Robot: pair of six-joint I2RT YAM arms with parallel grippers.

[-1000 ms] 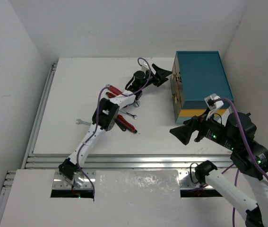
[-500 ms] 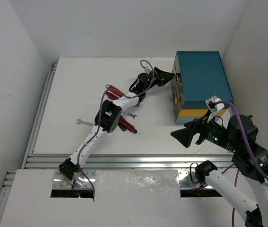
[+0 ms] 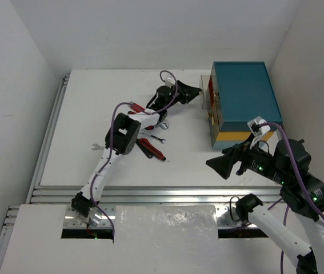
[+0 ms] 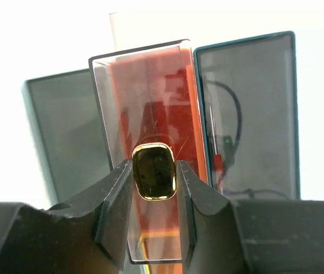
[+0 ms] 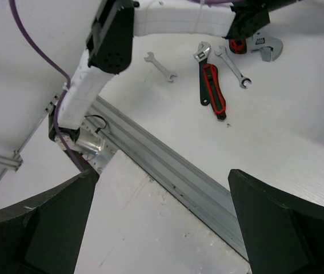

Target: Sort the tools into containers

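Teal box (image 3: 243, 98) sits ahead of the left gripper (image 4: 155, 188), at the table's (image 3: 93, 103) far right. One clear drawer (image 3: 205, 94) stands pulled partway out of the box front. Left gripper is clenched on that drawer's brass knob (image 4: 154, 171), a finger on each side. Right gripper (image 3: 222, 162) hangs near the box's near corner, jaws spread wide, grasping nothing. Behind the left gripper, under its arm: red-handled wrench (image 5: 212, 85), two spanners (image 5: 160, 67) (image 5: 234, 67), loose on the table.

two spanners (image 5: 160, 66), two wrenches (image 5: 212, 84), one box (image 3: 244, 97).
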